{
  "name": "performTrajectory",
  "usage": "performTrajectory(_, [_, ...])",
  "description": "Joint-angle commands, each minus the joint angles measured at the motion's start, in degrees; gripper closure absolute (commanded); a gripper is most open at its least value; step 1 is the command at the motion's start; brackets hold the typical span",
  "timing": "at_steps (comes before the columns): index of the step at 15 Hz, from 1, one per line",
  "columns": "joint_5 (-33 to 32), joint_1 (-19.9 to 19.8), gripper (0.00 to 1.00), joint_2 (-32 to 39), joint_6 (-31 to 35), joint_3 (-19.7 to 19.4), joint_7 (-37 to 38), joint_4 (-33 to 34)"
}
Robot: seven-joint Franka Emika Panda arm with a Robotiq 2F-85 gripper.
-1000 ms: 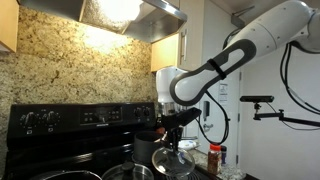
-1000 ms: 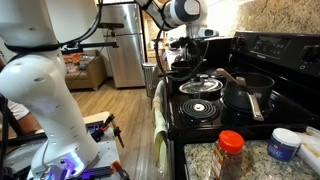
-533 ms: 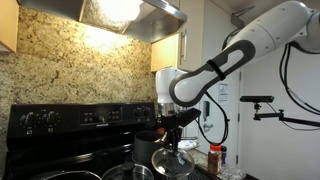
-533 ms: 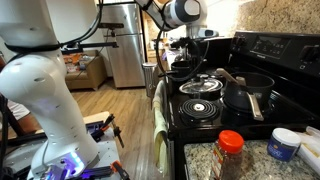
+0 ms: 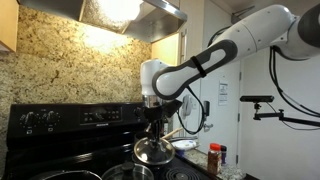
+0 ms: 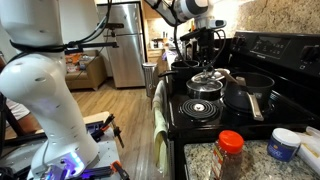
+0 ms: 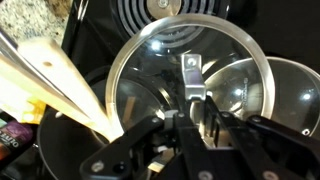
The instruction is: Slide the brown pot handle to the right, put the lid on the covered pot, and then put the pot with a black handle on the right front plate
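The gripper (image 7: 193, 108) is clamping the knob of the lid (image 7: 150, 80), its fingers closed tight on either side of it. The lid is hanging tilted, dome up, over the back of the stove (image 6: 200, 125), clear of the burners; both exterior views are showing it under the gripper (image 6: 207, 64) (image 5: 153, 133), with the glass (image 6: 208, 77) (image 5: 153, 152) not touching anything below.

In the wrist view the wooden handle (image 7: 60, 80) is lying on a diagonal, its long axis running from the upper left down toward the lower centre, where it is passing under the lid's left edge. The tall pot (image 7: 55, 145) it belongs to is sitting dark at the lower left.

The black pot (image 6: 245, 90) is resting on the stove beside the hanging lid, its tan handle (image 6: 256, 106) pointing toward the stove's front edge. In the wrist view another glass lid (image 7: 290, 70) is showing just right of the lid.
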Motion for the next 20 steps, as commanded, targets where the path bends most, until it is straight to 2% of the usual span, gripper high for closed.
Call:
performTrajectory(1, [1.98, 0.24, 0.88, 7.07, -6.35, 1.66, -9.86, 10.94])
performTrajectory(6, [-1.05, 2.64, 0.88, 13.08, -11.34, 3.38, -18.49, 21.0])
performTrajectory(11, [-0.53, 4.56, 0.88, 16.57, -16.73, 4.59, -25.38, 27.61])
performTrajectory(15, [-0.8, 4.8, 0.88, 16.99, -19.35, 4.53, -27.7, 28.29])
performTrajectory(20, [-2.82, 4.19, 0.88, 17.87, -14.76, 3.74, -30.51, 26.66])
